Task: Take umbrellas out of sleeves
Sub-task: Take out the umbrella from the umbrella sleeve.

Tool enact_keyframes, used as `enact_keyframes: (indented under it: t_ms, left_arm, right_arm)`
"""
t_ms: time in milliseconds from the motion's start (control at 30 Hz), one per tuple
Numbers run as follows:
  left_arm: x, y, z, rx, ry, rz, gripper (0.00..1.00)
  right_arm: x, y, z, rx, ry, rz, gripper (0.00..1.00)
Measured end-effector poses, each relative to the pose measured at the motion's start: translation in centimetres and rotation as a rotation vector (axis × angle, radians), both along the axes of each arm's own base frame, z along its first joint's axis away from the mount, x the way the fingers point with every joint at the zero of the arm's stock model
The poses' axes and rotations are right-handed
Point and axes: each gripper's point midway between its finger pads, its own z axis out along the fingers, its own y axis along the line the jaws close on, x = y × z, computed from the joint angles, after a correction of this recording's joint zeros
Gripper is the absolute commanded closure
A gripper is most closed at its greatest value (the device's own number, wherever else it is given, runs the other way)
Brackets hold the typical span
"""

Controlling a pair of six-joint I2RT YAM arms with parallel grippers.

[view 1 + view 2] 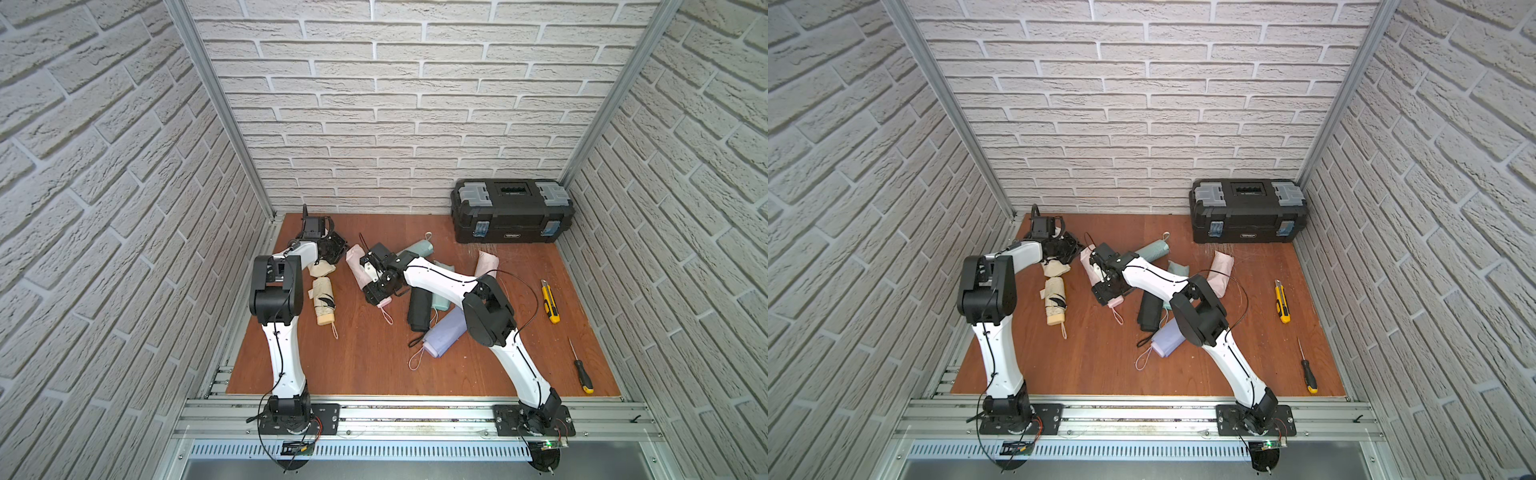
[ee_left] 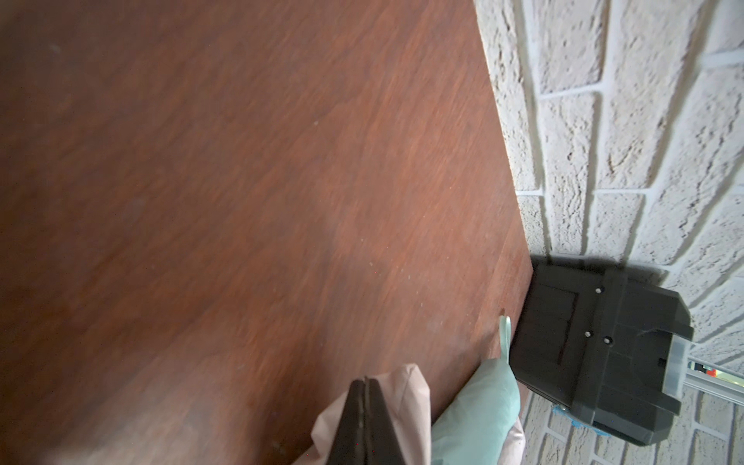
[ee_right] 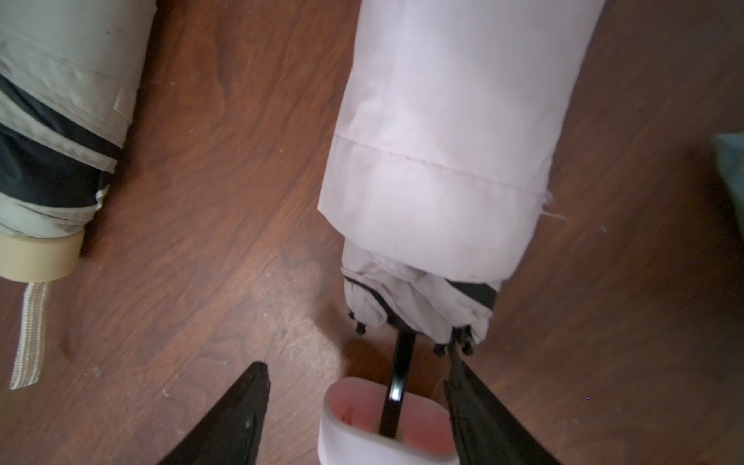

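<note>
Wood tabletop [image 1: 365,365], white brick walls [image 1: 415,124]; umbrellas [image 1: 445,332] mid-table, toolbox [image 1: 513,212] back-R corner.

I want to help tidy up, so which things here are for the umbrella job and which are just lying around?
For the job: pink umbrella, still in its pink sleeve; beige umbrella, out already; beige sleeve; mint umbrella; black umbrella; lilac umbrella; second pink umbrella.
Just lying about: black toolbox; yellow utility knife; screwdriver.

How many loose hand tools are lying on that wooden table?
2: a yellow utility knife over on the right, and a screwdriver nearer the front on the same side. The shut toolbox may hide more.
</note>
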Motion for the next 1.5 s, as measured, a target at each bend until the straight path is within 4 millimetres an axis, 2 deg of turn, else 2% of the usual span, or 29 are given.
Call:
enact_keyframes:
  t_ms: [133, 267, 400, 533, 667, 767, 900, 967, 1233, 1500]
  left_arm:
    - [-0.3, 0.0, -0.4, -0.002, 0.01, -0.002, 1.0]
    - [-0.4, -0.1, -0.5, -0.004, 0.01, -0.004, 1.0]
    - [-0.4, -0.2, -0.5, -0.006, 0.007, -0.006, 1.0]
    - [-0.4, -0.2, -0.5, -0.007, 0.006, -0.007, 1.0]
    - [-0.4, -0.2, -0.4, -0.008, 0.006, -0.008, 1.0]
    - [-0.4, -0.3, -0.4, -0.008, 0.006, -0.009, 1.0]
    - [-0.4, -0.4, -0.4, -0.008, 0.006, -0.012, 1.0]
    - [-0.4, -0.5, -0.4, -0.008, 0.006, -0.013, 1.0]
    - [-0.3, -0.5, -0.6, -0.002, 0.013, -0.018, 1.0]
    - [0.5, -0.3, -1.4, 0.02, 0.045, -0.038, 1.0]
  right_arm:
    - [0.7, 0.0, 1.0, -0.015, -0.042, -0.011, 0.28]
    - [1.7, -0.2, 2.1, -0.042, -0.092, -0.029, 0.23]
    - [2.4, 0.3, 2.4, -0.044, -0.113, -0.029, 0.23]
    - [3.0, 1.1, 1.1, -0.048, -0.107, -0.023, 0.25]
    - [2.9, 1.1, -1.1, -0.077, -0.076, -0.02, 0.27]
    - [2.8, 0.9, -1.9, -0.096, -0.065, -0.024, 0.35]
    - [3.1, 0.8, -1.7, -0.112, -0.085, -0.032, 0.66]
    - [3.2, 0.7, -1.6, -0.124, -0.097, -0.042, 0.75]
    - [3.0, 0.8, -1.5, -0.135, -0.133, -0.045, 0.78]
    - [1.6, -0.5, -1.4, -0.138, -0.128, -0.085, 0.78]
